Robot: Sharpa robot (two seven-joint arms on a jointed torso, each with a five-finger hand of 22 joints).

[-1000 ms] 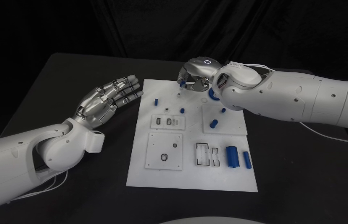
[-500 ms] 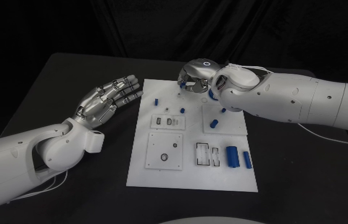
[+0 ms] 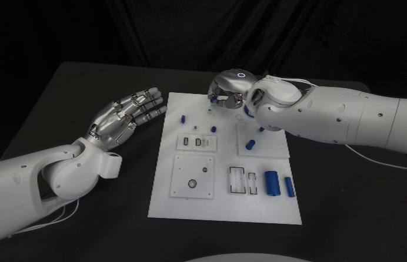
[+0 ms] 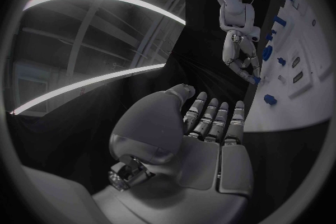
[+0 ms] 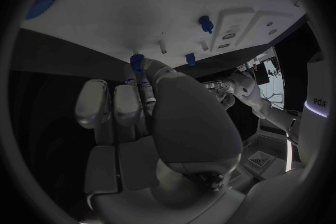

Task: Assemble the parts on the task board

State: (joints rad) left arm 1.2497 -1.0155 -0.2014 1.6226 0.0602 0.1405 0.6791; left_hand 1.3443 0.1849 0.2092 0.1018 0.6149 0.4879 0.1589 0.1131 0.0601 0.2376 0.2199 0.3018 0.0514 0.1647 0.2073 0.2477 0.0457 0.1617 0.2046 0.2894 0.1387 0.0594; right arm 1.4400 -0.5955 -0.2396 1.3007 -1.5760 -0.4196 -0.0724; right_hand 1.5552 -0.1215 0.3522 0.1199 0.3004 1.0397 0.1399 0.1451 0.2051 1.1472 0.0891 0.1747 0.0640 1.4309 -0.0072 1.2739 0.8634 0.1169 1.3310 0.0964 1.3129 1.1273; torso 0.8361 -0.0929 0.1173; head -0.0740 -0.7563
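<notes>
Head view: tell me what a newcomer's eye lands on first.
First the white task board in the middle of the black table, dotted with small blue parts. Next the right hand, curled down over the board's far edge, where the right wrist view shows its fingertips at a small blue piece. The left hand hovers open beside the board's left edge, holding nothing.

Black table [image 3: 84, 91] before a dark draped curtain [image 3: 203, 21].

A black table [image 3: 93, 86] stands before a black curtain [image 3: 212, 21].
</notes>
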